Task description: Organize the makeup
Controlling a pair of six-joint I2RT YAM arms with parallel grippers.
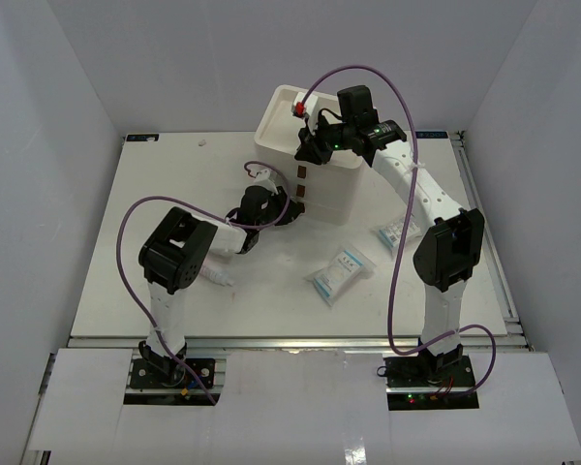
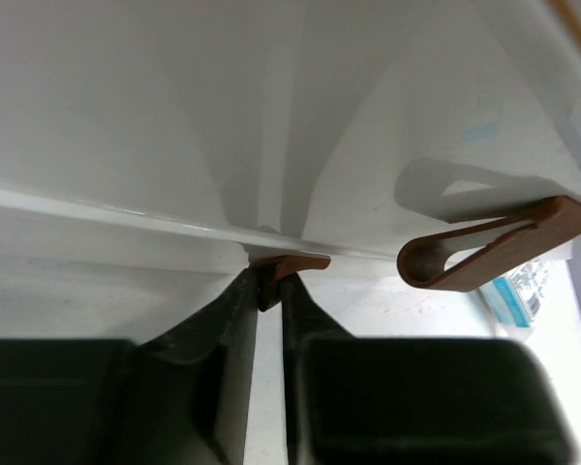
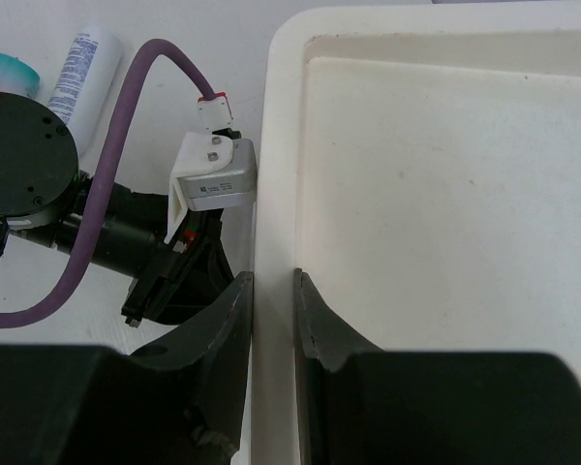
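Makeup-wise, what's loose is all small, light stuff. A blue-and-white clear packet (image 1: 341, 274) lies flat on the table (image 1: 155, 184) in front of the cream drawer box (image 1: 331, 189). Another packet (image 1: 395, 233) sits half under your right forearm. Over by your left arm there's a white printed tube (image 3: 82, 68) with a teal-topped thing (image 3: 10, 70) just beside it. I can't make out any sponges.

The packets are probably floppy and slick, so pinch an edge or corner. The tube looks stiffer but will likely roll, so grab it across the middle.

Neither hand is on makeup right now. Your left gripper (image 2: 273, 283) is clamped on a brown pull tab (image 2: 289, 263) of a drawer. Your right gripper (image 3: 273, 291) straddles the box's top rim and is pinched on it, bracing it I'd guess.

The table is smooth and white, so expect things to slide. White walls (image 1: 58, 116) close in on three sides, with fair room mid-table.
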